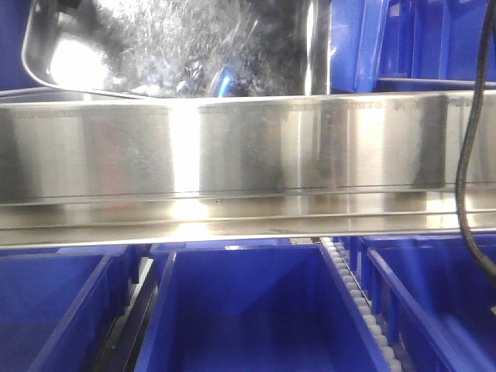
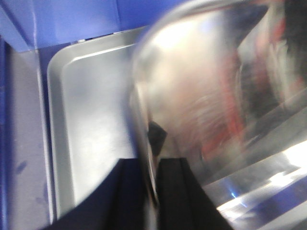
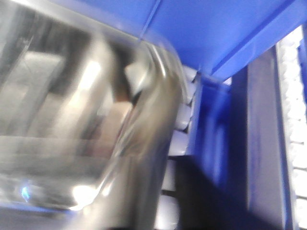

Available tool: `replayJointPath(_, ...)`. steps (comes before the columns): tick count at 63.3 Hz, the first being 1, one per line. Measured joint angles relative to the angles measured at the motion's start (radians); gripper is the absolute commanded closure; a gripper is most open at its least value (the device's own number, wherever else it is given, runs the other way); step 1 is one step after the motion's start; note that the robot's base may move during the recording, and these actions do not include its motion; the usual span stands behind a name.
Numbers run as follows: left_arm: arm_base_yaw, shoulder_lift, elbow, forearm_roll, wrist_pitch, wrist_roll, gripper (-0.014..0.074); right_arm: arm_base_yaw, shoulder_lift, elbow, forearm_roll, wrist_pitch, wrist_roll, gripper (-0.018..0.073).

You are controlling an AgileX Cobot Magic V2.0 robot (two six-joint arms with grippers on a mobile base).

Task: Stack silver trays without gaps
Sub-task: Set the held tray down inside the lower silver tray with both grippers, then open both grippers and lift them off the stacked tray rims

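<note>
Two silver trays show, and they are not yet nested. The lower silver tray point(image 2: 91, 120) lies flat, open side up to the camera, with a blue wall point(image 2: 67, 19) just behind it. The lifted silver tray point(image 2: 206, 96) hangs tilted above and to one side of it, overlapping part of it in the left wrist view, with a clear gap between them. The left end effector point(image 2: 151, 167) is clamped on the lifted tray's thin rim, one black finger point(image 2: 127, 191) on each side of the metal.

Judged from this, the pick-up is done. What is left is to level the lifted tray, line its rounded corners up with those below, lower it until the rims meet all round, and let go.

Only the left wrist view shows the lower tray and the grip. The front view shows neither. It gives the lifted tray high at the upper left, behind a long polished steel rail point(image 1: 248, 147) that crosses the whole picture, with blue bins point(image 1: 240, 310) below and a black cable point(image 1: 469, 155) hanging at the right. The right wrist view shows a blurred corner of the lifted tray close to the lens, beside a blue bin wall and a row of white rollers point(image 3: 292, 96). Only a blurred black finger of the right end effector can be picked out there, so I cannot tell whether it is apart, together or clamped.
</note>
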Motion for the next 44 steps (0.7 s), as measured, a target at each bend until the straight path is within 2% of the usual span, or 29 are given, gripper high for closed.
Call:
replayJointPath(8, 0.000, 0.000, 0.000, 0.002, 0.000, 0.000, 0.0284, 0.000, 0.000, 0.000, 0.003, 0.004, 0.000, 0.0272)
replayJointPath(20, 0.000, 0.000, 0.000, 0.004, 0.000, 0.000, 0.0267, 0.000, 0.000, 0.000, 0.004, 0.025, -0.002, 0.0391)
replayJointPath(26, 0.000, 0.000, 0.000, 0.004, 0.000, 0.000, 0.0367, 0.000, 0.000, 0.000, 0.006, 0.035, 0.000, 0.0513)
replayJointPath(32, 0.000, -0.004, 0.000, -0.012, 0.000, 0.000, 0.0589, 0.000, -0.002, 0.000, 0.006, 0.038, 0.000, 0.0637)
replayJointPath(34, 0.000, -0.007, 0.000, -0.020, -0.004, 0.000, 0.0636, 0.000, -0.004, 0.000, 0.006, 0.038, 0.000, 0.0656)
replayJointPath(37, 0.000, -0.016, 0.000, -0.031, -0.017, 0.000, 0.0596, 0.000, -0.009, 0.000, 0.010, 0.036, 0.000, 0.0638)
replayJointPath(44, -0.004, -0.047, 0.000, -0.045, -0.070, 0.000, 0.0596, 0.000, -0.045, 0.000, 0.022, 0.003, -0.002, 0.0638)
